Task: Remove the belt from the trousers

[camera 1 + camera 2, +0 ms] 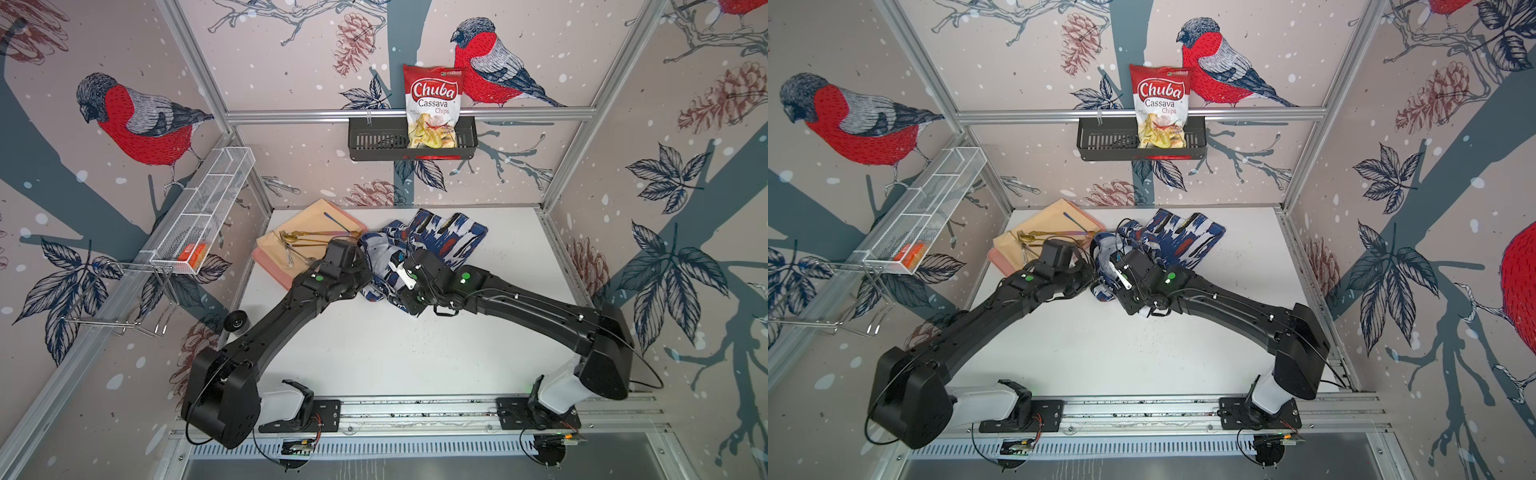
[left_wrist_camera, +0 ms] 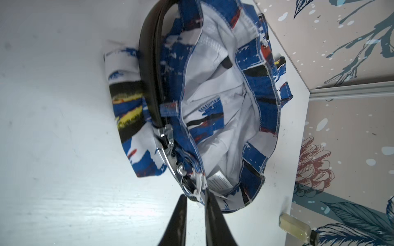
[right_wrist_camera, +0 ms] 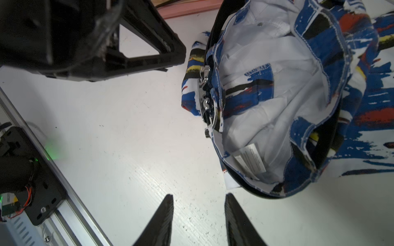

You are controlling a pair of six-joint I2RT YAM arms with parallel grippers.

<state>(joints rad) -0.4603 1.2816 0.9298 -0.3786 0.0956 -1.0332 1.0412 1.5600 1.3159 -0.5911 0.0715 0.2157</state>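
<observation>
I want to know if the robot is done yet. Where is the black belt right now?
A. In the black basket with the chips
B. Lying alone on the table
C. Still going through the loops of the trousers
C: the belt passes under a blue loop on the trousers, with its buckle at the waistband.

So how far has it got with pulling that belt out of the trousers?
Little looks done: the belt still runs through a loop on the trousers. The left gripper is at the waistband near the buckle; the right gripper hangs open, empty. Pulling remains.
</observation>
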